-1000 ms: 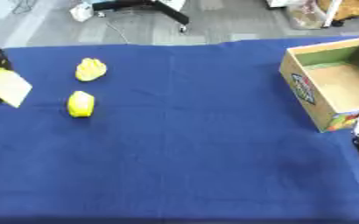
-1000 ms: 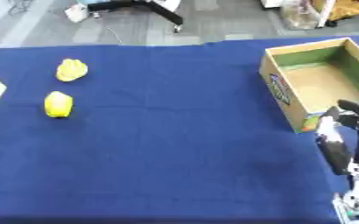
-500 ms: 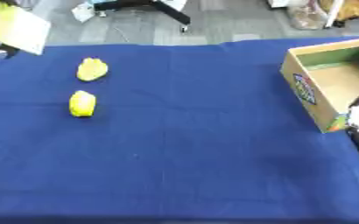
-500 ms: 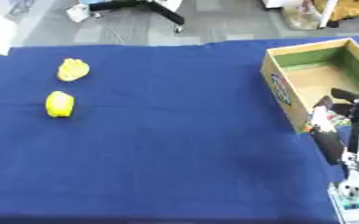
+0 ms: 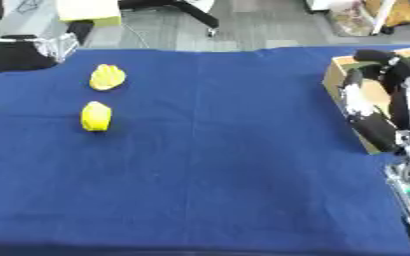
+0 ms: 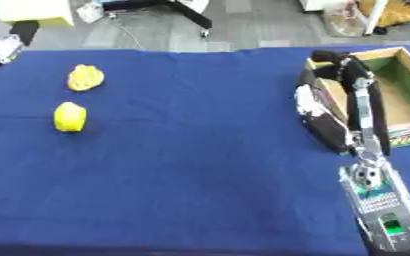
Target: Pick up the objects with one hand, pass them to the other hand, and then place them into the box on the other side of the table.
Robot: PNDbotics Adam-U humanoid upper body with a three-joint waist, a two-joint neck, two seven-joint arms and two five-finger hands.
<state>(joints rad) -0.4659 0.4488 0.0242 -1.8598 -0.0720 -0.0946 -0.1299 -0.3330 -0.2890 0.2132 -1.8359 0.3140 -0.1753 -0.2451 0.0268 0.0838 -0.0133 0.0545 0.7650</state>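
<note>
1. Blue-clothed desk (image 5: 226,165), grey floor beyond.
2. Right robot hand (image 6: 331,107) rises beside the box (image 6: 407,87), fingers relaxed, empty.
3. Left robot hand (image 5: 16,50) at far left; grasp unclear.
4. Two yellow objects (image 5: 96,115) (image 5: 107,77) lie well across from the right one, nearer the left.

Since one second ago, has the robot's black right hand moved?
Yes. The right hand has risen from the table's near right edge up alongside the cardboard box.

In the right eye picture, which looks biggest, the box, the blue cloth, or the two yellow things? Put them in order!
1. Blue cloth, which covers the table.
2. Box, partly hidden by the right hand.
3. The two yellow things: the nearer one and the farther one look about alike, so no ranking between them.
</note>
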